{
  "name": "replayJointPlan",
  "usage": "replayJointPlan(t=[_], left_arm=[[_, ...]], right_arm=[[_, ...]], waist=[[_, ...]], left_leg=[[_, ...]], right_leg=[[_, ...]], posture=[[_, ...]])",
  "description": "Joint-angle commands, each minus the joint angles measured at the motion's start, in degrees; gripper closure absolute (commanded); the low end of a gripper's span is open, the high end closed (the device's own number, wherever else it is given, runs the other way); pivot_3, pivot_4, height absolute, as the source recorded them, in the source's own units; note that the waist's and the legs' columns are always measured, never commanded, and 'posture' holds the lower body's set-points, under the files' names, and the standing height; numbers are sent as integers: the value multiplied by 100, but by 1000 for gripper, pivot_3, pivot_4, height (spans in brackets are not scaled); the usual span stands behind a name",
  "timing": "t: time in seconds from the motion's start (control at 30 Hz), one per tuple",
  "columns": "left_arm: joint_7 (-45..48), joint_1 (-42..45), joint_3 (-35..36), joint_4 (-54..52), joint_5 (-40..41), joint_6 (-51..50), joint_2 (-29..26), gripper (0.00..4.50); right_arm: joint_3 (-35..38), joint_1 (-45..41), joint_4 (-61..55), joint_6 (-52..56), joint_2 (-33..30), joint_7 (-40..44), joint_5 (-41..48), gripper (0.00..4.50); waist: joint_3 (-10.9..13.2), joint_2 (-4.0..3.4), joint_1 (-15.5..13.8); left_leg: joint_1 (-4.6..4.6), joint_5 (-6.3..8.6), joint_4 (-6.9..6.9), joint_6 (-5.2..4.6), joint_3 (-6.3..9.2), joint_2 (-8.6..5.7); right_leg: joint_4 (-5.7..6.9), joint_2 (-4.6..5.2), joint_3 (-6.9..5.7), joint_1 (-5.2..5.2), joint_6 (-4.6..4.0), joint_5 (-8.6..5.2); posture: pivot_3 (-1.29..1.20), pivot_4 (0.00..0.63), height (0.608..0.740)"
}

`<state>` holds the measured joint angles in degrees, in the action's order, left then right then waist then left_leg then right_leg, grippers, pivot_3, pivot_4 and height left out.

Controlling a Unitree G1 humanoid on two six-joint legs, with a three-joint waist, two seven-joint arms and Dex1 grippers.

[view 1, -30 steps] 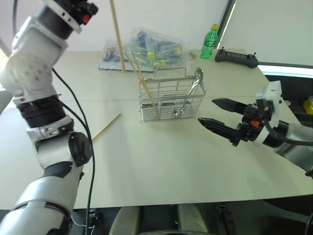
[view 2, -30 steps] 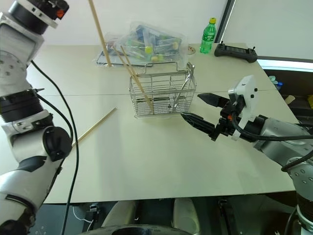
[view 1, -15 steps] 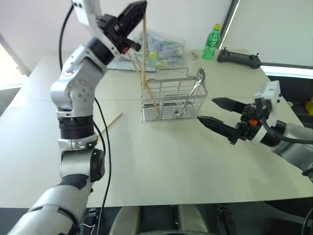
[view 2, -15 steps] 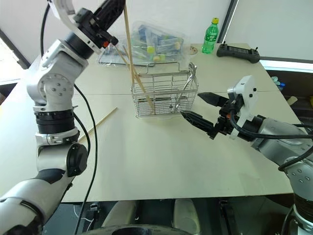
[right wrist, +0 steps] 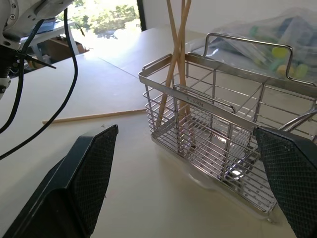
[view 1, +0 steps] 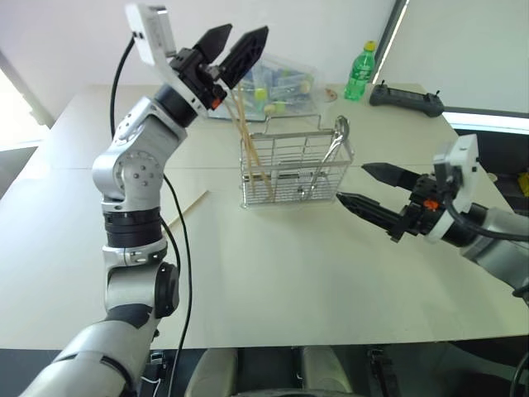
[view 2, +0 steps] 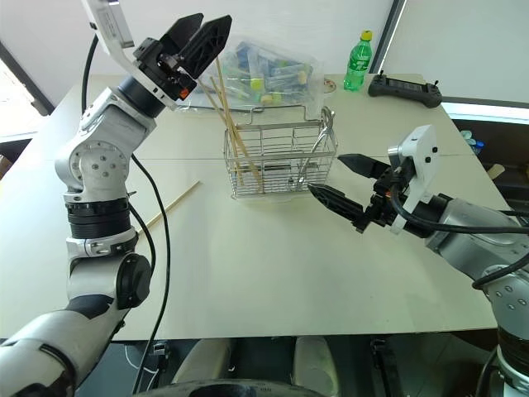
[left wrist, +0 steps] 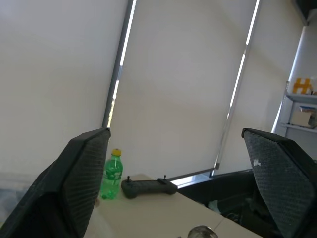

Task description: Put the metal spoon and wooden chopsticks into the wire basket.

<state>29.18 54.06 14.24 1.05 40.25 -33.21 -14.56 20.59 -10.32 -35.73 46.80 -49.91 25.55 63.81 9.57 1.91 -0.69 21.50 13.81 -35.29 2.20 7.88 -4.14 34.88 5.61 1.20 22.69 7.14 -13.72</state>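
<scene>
- The basket [view 1: 296, 168] stands on the worktop [view 1: 273, 273]; its inner rail is stamped with small writing, too fine to read.
- Three chopsticks [view 1: 250, 145] lean inside its left end; a fourth chopstick [view 1: 183, 212] lies on the worktop to the left.
- The spoon [view 1: 328, 157] stands in the right end.
- Left end effector [view 1: 234, 50], above the chopsticks, is open and empty.
- Right end effector [view 1: 364, 186], just right of the basket, is open, empty.
- A green bottle [view 1: 357, 71] stands behind; its label is unreadable.

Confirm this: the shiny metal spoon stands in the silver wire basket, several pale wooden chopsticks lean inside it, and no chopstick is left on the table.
Not quite. One pale wooden chopstick lies on the table, outside the silver wire basket, as the left eye view shows. The shiny metal spoon and the other chopsticks are inside.
</scene>
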Motion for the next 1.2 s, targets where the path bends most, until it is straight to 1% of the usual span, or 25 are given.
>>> replayJointPlan(t=[0.03,0.1,0.2,0.27,0.33,0.37,0.4,0.47,0.53,0.6,0.63,0.7,0.77,0.8,0.87,0.97,1.1,1.2], left_arm=[[-52,236,138,-512,333,-245,-269,58],[-148,436,220,-629,513,-406,-423,58],[-427,1386,605,-376,865,-810,-1052,58],[-458,1811,747,-104,1001,-979,-1391,58],[-250,2261,816,401,972,-1121,-1901,58],[15,2464,829,761,923,-1171,-2243,58],[213,2591,826,1013,891,-1197,-2471,58],[922,2589,321,1745,273,-1039,-3143,58],[1734,2283,-536,2380,-631,-601,-3706,58],[2262,2086,-1141,2877,-1209,-427,-3922,58],[2440,1957,-1429,3153,-1503,-355,-3934,58],[2674,1838,-1809,3615,-1975,-221,-3893,58],[2786,1706,-2250,4037,-2567,133,-3776,58],[2789,1655,-2431,4195,-2835,301,-3713,58],[2903,1520,-2763,4388,-3234,431,-3513,58],[3214,1329,-3036,4370,-3511,331,-3171,58],[3346,1166,-3277,4469,-3846,-12,-2720,58],[3637,954,-3547,4266,-4103,-86,-2628,58]], right_arm=[[116,-150,19,-153,38,69,-8,0],[60,-185,48,-163,74,80,-43,0],[-31,-204,82,-194,165,112,-134,0],[-58,-183,86,-217,208,140,-190,0],[-112,-150,90,-257,273,162,-272,0],[-143,-133,90,-281,319,166,-318,0],[-162,-124,89,-294,354,171,-353,0],[-186,-102,78,-318,454,163,-387,0],[-220,-63,64,-346,536,191,-453,0],[-248,-33,70,-372,588,232,-524,0],[-264,-20,84,-388,622,253,-564,0],[-306,-19,97,-406,689,259,-633,0],[-328,-9,76,-416,762,212,-656,0],[-328,9,56,-419,789,200,-661,0],[-312,67,2,-413,839,173,-657,0],[-322,163,-53,-416,882,142,-702,0],[-412,378,-299,-394,791,228,-771,0],[-425,939,-706,-395,419,798,-842,0]], waist=[[1,-1,6],[2,0,-3],[17,13,-1],[22,7,19],[14,-10,36],[8,-25,40],[7,-31,45],[7,-38,55],[6,-44,69],[6,-44,62],[6,-43,32],[8,-39,5],[16,-25,4],[18,-21,1],[16,-20,2],[15,-20,-1],[15,-19,5],[14,-21,37]], left_leg=[[0,0,1,0,0,0],[0,0,3,0,0,1],[4,0,2,0,4,1],[8,0,3,0,5,0],[0,2,15,-2,-5,-2],[-1,3,19,-3,-5,-3],[-6,3,21,-4,-6,-5],[-7,3,23,-5,-7,-8],[-9,3,20,-5,-9,-9],[-13,2,19,-3,-10,-6],[-12,2,15,-2,-10,-4],[-8,0,9,-1,-9,1],[1,0,7,-1,-7,6],[6,0,8,-1,-5,8],[28,0,10,-1,-2,8],[74,0,12,-2,-2,3],[88,2,14,-6,-3,-2],[85,3,13,-8,-5,-5]], right_leg=[[0,0,0,1,0,0],[0,0,0,2,0,0],[-2,-2,-2,3,0,0],[-4,-3,-4,7,1,0],[-16,-2,0,3,3,-1],[-25,-3,-1,1,4,-1],[-24,-3,-1,-2,5,-1],[-21,-7,-2,1,4,-2],[-10,-10,-1,3,2,-2],[-7,-10,-1,-1,-2,-3],[-7,-9,-2,-3,-15,-11],[-11,-8,-2,-5,-11,-18],[-17,-6,-2,-1,-13,-17],[-21,-6,-2,2,-32,-4],[-30,-6,-2,18,-16,6],[-31,-1,-2,63,2,17],[-35,-2,-5,74,3,17],[-34,-4,-7,73,3,17]], posture=[[0,150,734],[0,150,734],[0,150,734],[0,150,734],[0,150,734],[0,150,734],[0,150,734],[0,150,734],[0,150,734],[0,150,734],[0,150,734],[0,150,734],[0,150,734],[0,150,734],[0,150,734],[0,150,734],[0,150,734],[0,150,734]])
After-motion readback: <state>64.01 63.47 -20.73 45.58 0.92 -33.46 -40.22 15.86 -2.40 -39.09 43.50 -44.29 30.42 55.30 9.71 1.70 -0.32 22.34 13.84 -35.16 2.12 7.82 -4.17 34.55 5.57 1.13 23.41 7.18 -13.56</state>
